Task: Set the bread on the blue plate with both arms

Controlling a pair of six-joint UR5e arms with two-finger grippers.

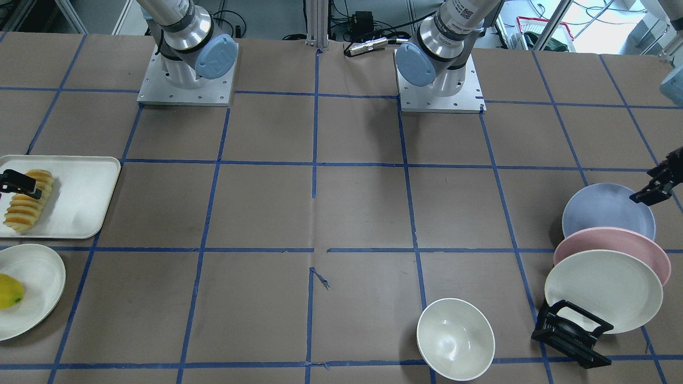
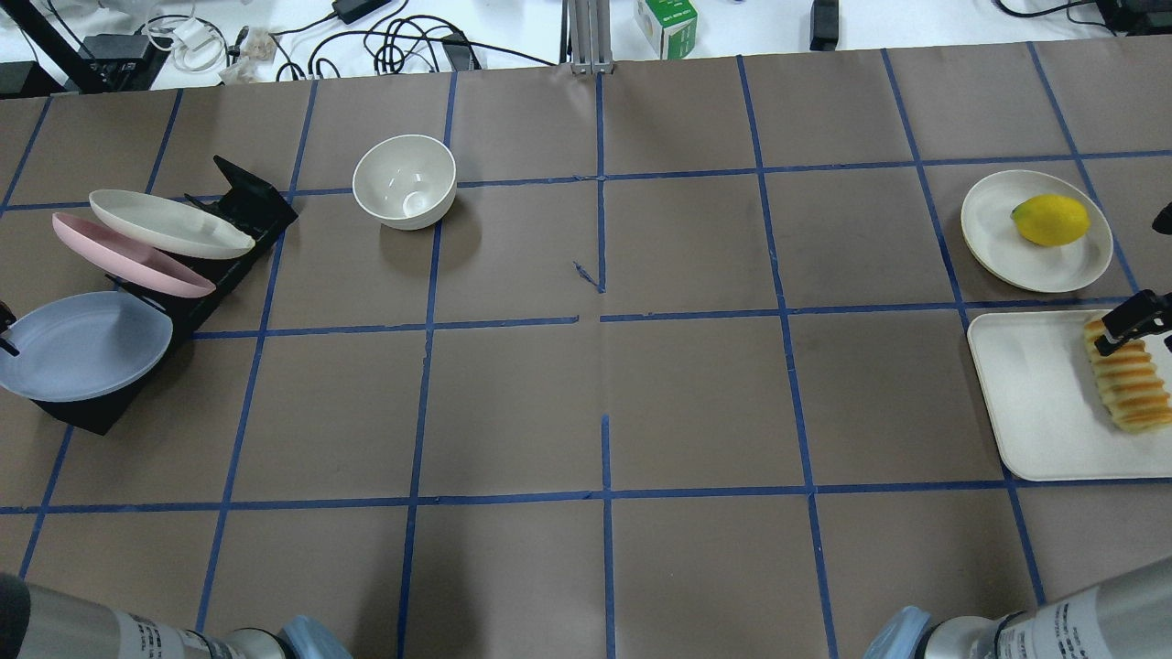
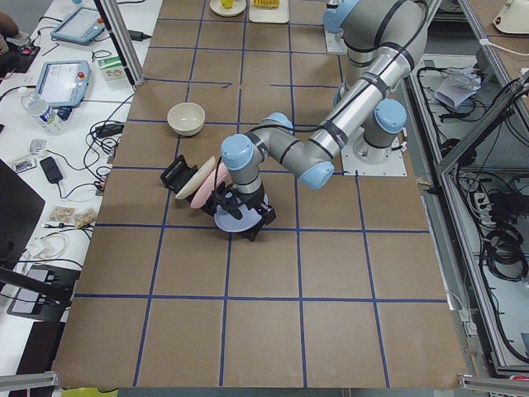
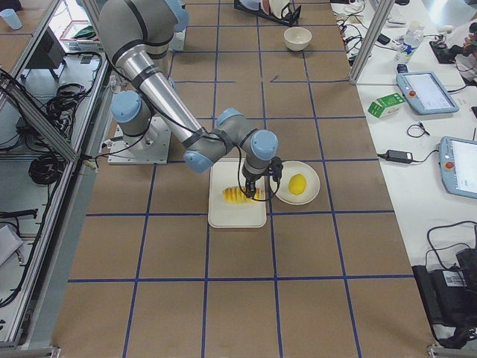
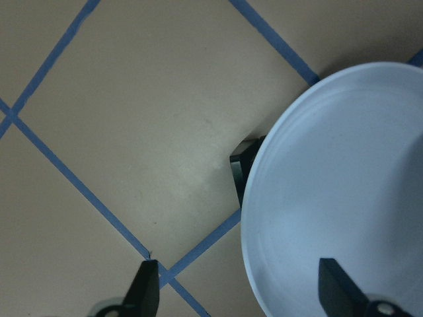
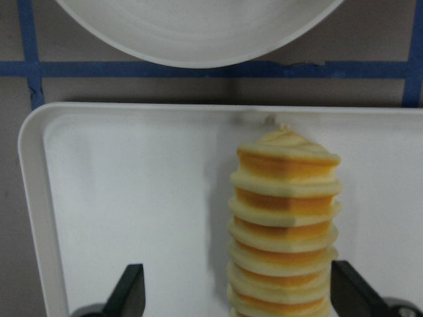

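The bread (image 1: pixel 26 205) lies on a white tray (image 1: pixel 80 197) at the robot's right end of the table. My right gripper (image 6: pixel 239 294) is open, with one finger on each side of the loaf (image 6: pixel 284 224); it also shows in the overhead view (image 2: pixel 1131 320). The blue plate (image 1: pixel 603 210) leans in a black rack (image 1: pixel 571 333) at the robot's left end. My left gripper (image 5: pixel 241 290) is open astride the plate's rim (image 5: pixel 344 198), one finger over the plate's face and one outside it. It is at the plate's edge in the front view (image 1: pixel 653 189).
A pink plate (image 1: pixel 613 248) and a cream plate (image 1: pixel 603 290) stand in the same rack behind the blue one. A cream bowl (image 1: pixel 455 338) sits near the rack. A yellow lemon-like fruit (image 2: pixel 1050 220) lies on a cream plate (image 2: pixel 993 229) beside the tray.
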